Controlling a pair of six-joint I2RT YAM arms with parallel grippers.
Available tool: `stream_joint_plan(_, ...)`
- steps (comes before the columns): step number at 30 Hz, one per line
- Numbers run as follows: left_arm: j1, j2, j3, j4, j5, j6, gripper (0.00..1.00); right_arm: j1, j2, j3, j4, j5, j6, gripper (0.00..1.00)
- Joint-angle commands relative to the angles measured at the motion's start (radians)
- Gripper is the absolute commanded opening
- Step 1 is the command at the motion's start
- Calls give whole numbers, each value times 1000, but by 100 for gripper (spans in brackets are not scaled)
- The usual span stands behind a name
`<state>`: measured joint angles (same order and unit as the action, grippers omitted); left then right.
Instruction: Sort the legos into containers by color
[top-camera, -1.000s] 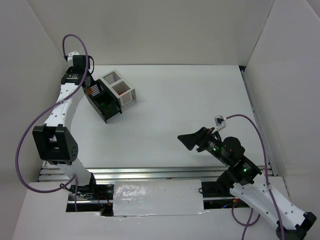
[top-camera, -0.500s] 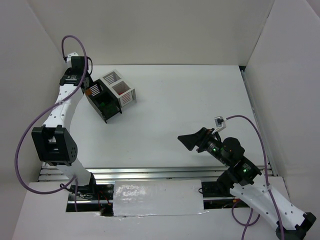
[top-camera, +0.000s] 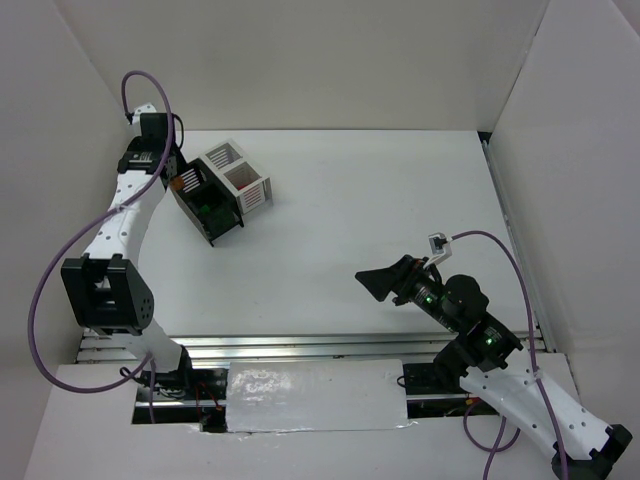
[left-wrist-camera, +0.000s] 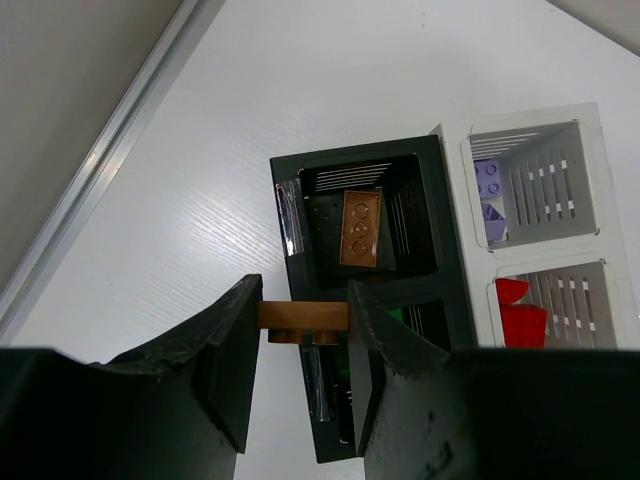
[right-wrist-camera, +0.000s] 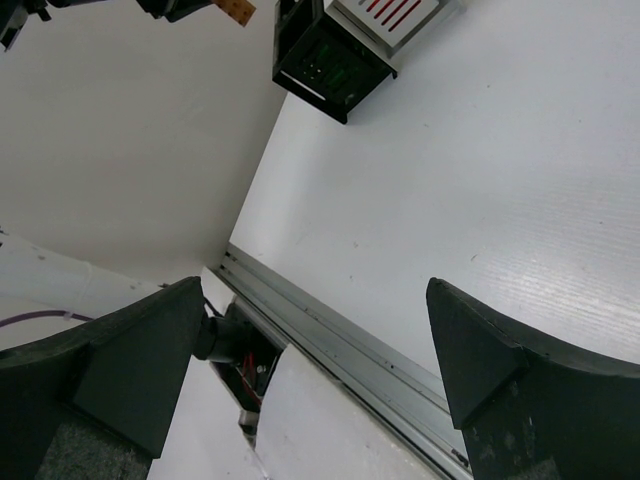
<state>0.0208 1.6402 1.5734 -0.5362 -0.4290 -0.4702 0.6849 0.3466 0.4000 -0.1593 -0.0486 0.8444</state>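
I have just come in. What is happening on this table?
The left gripper holds a brown lego brick over the black bin, where another brown brick already lies. The white bin beside it holds purple bricks and red bricks in separate compartments. The right gripper hangs open over the table, holding nothing.

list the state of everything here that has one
left fingers: shut on a brown brick
right fingers: open, empty
far black bin: holds a second brown brick
near black bin: green bricks, mostly hidden
white bins: purple bricks in one, red bricks in the other
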Motion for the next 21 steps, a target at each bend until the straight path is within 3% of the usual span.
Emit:
stream_joint_plan(1,1,-49,-10,56,12,19,0,7,-4,-3,4,9,1,99)
stream_joint_plan(21,16,-49,-52,120,68,21,0,7,5,-16,9,6,-1,100)
